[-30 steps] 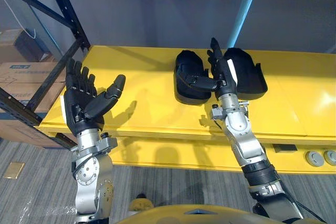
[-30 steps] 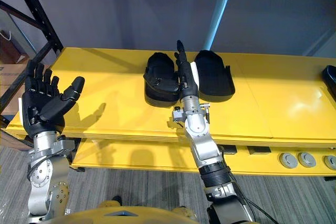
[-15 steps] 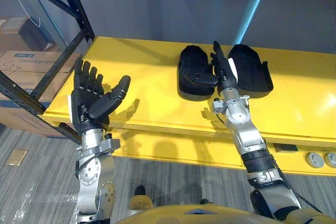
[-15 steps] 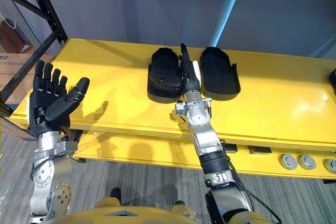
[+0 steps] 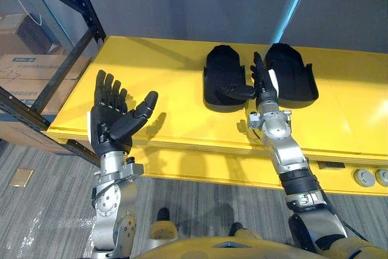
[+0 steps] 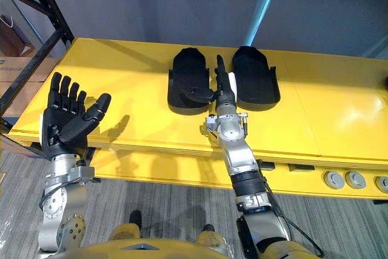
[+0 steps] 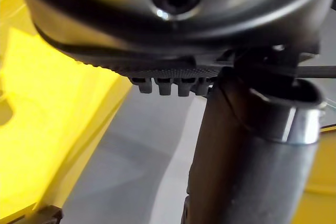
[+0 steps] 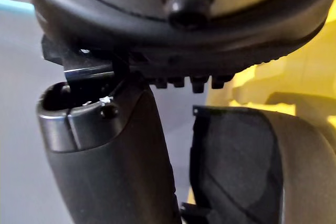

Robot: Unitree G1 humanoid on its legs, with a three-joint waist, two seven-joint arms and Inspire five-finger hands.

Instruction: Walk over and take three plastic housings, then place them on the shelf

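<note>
It looked like a warehouse or workshop: a dark steel storage rack (image 5: 80, 5) with punched uprights stood left of a long yellow workbench (image 5: 170, 83), cardboard boxes (image 5: 30, 68) sat beyond that bench's left end, and grey carpet (image 5: 42, 210) lay below it.

The right hand (image 5: 262, 86) is lying between the two housings. Its thumb is covering part of the left housing (image 5: 221, 80) along its inner side. Whether the hand is touching that housing or the right housing (image 5: 295, 80) is impossible to tell. In the right wrist view a housing (image 8: 236, 166) is showing blurred and running off the edge, and which of the two it is cannot be told. A dark thing (image 6: 385, 84) is poking in at the far right end of the table (image 6: 327, 119), with too little showing to name. On the robot's left, the cardboard boxes (image 5: 27, 68) and the rack (image 5: 85, 7) are running out of the picture. The outer round grey fitting (image 5: 382, 178) is being cut off as well.
</note>
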